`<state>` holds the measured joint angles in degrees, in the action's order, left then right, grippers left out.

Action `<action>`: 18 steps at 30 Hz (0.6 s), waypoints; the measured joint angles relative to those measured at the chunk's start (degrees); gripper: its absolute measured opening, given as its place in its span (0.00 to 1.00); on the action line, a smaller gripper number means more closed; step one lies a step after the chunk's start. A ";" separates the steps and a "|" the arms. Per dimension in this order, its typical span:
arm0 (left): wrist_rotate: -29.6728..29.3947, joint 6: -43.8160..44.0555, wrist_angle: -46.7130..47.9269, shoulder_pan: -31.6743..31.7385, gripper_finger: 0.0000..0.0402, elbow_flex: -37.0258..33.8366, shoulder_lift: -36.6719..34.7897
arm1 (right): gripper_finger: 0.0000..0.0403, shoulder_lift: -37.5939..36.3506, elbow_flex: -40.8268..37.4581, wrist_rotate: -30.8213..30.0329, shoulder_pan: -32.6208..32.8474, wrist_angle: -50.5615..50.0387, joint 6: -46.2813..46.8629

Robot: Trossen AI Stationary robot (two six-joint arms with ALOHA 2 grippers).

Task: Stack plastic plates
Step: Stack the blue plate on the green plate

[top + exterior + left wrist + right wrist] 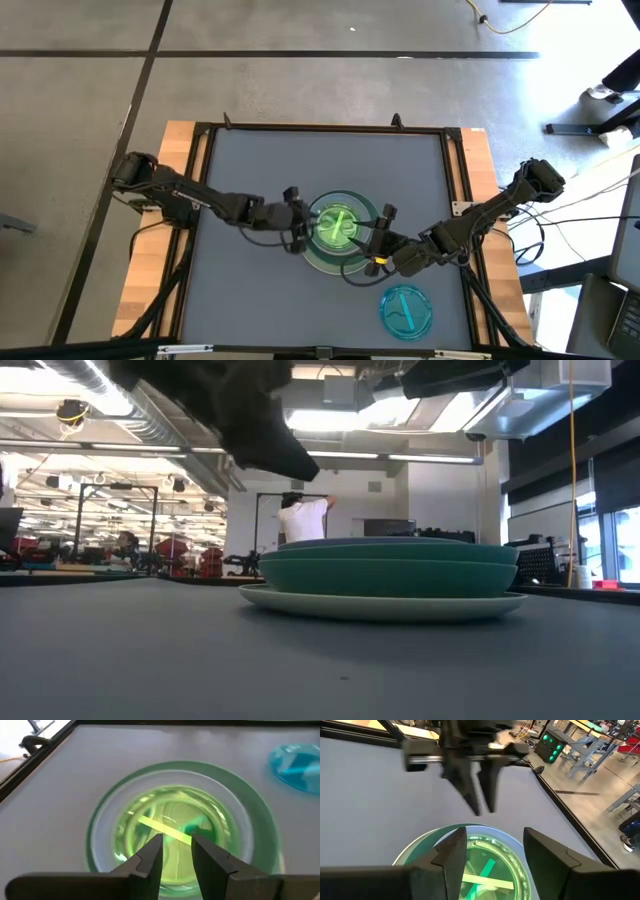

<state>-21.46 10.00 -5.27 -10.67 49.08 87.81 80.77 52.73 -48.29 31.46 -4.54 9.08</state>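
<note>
A stack of plates (338, 228) stands at the table's middle. In the low view the stack (385, 575) shows a cream plate at the bottom, a teal one on it and a blue rim above. A bright green translucent plate (336, 226) lies on top of the stack, also seen in the wrist views (167, 832) (487, 875). One cyan translucent plate (407, 310) (296, 764) lies flat, alone, near the table's near edge. My left gripper (300, 226) (177, 851) hangs above the stack's left rim, its fingers a little apart. My right gripper (381, 236) (495, 852) hangs part open above the right rim.
A raised black frame (452, 190) runs round the grey table top. Bare table lies to the left, beyond the stack, and at the near left. In the low view a person (302, 520) stands in the room far behind the table.
</note>
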 joint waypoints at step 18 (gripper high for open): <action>-7.72 7.05 -12.57 -21.36 0.24 -11.45 -0.32 | 0.46 1.97 0.00 8.87 -0.07 0.71 -0.39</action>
<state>-29.18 17.05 -17.84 -32.03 37.63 87.48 82.74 52.73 -39.42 31.39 -3.83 8.69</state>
